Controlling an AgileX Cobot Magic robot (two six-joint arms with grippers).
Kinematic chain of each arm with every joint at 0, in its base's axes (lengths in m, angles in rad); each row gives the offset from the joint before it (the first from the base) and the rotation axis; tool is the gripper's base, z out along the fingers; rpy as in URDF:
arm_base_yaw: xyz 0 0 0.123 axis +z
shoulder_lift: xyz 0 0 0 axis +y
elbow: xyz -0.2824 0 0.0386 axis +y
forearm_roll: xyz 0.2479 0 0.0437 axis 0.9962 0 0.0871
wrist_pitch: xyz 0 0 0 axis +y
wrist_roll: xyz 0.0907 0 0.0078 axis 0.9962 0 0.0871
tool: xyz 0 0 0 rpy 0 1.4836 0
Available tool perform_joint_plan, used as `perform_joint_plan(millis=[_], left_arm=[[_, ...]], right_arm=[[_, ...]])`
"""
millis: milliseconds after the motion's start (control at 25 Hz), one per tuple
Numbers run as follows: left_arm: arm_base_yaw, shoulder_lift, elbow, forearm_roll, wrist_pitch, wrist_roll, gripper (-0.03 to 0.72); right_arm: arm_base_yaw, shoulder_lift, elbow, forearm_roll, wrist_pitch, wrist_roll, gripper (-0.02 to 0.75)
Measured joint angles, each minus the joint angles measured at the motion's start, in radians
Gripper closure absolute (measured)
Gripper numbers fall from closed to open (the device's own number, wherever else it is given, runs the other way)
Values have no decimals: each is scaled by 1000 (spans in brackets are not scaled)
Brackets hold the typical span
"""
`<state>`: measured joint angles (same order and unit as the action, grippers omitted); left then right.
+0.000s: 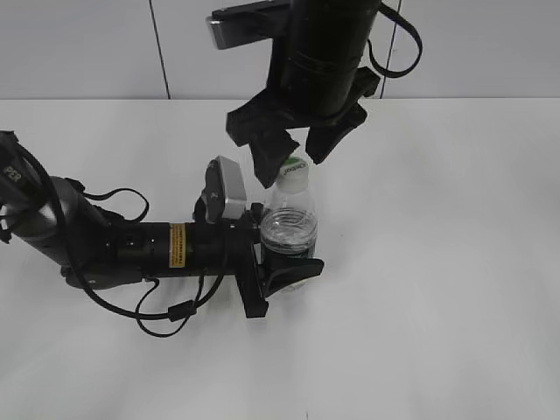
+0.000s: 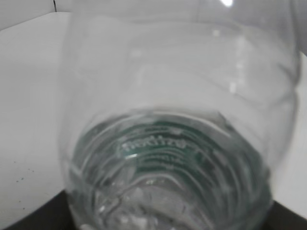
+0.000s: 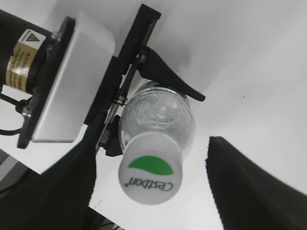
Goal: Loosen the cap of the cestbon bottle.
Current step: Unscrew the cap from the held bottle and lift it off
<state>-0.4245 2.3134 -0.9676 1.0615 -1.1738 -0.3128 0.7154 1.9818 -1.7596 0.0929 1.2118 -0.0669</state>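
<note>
The cestbon bottle stands upright on the white table, clear and ribbed, with a green label low on its body. My left gripper reaches in from the left and is shut on the bottle's lower body. The white cap sits on the neck. In the right wrist view the cap shows a green half-disc and "Cestbon" lettering, with the bottle below it. My right gripper hangs above, open, one finger on each side of the cap with gaps. The bottle fills the left wrist view.
The left arm lies low across the table with looped cables beside it. A grey wall runs behind the table's far edge.
</note>
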Motion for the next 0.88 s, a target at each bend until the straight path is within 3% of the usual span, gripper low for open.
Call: perform_joint_plan(millis=[520, 880], left_arm=[[0, 0, 0, 0, 0, 0, 276], [0, 0, 0, 0, 0, 0, 276]], right_arm=[[0, 0, 0, -23, 4, 0, 206], [0, 0, 0, 21, 4, -6, 206]])
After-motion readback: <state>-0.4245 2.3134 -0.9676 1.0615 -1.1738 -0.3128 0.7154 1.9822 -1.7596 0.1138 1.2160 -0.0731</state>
